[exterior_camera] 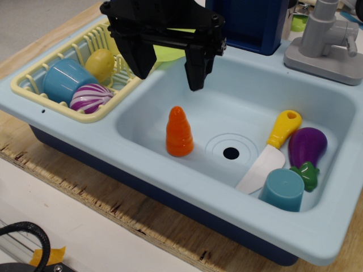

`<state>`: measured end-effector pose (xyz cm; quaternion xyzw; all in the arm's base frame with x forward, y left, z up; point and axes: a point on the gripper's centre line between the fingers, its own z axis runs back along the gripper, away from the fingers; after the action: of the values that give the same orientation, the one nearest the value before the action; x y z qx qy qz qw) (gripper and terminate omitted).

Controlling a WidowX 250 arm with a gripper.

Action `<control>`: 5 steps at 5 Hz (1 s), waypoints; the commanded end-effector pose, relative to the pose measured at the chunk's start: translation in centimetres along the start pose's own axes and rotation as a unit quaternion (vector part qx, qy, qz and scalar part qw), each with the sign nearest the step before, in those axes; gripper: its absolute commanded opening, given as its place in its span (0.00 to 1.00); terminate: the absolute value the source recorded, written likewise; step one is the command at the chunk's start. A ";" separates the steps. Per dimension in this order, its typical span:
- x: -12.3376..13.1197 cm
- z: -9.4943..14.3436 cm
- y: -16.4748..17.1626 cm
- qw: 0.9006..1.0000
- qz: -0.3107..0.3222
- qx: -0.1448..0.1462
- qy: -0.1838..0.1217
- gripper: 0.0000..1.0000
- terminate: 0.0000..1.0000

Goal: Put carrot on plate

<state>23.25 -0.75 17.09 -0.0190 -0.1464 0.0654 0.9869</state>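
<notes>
The carrot (180, 133) is a bright orange ridged cone standing upright on the sink floor, left of the drain. My black gripper (168, 72) hangs open and empty above it and a little behind, its two fingers spread wide. The lime-green plate (166, 54) lies behind the gripper on the back left rim of the sink; only a small part of it shows between the fingers, the rest is hidden by the gripper.
The light blue sink (142, 133) also holds a yellow-handled toy knife (272, 148), a purple eggplant (306, 148) and a blue cup (282, 190) at the right. A pale yellow dish rack (39, 73) at the left holds a blue cup, a yellow item and a purple striped item. A grey faucet (329, 42) stands back right.
</notes>
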 end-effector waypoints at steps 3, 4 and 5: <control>-0.1 -3.2 0.0 1.000 0.018 -0.008 -0.009 1.00 0.00; 0.2 -4.5 0.0 1.000 0.014 -0.015 -0.006 1.00 0.00; -0.1 -5.3 0.1 1.000 0.017 -0.014 -0.007 1.00 0.00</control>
<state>24.29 -0.96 10.93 -0.0398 -0.1407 0.0774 0.9862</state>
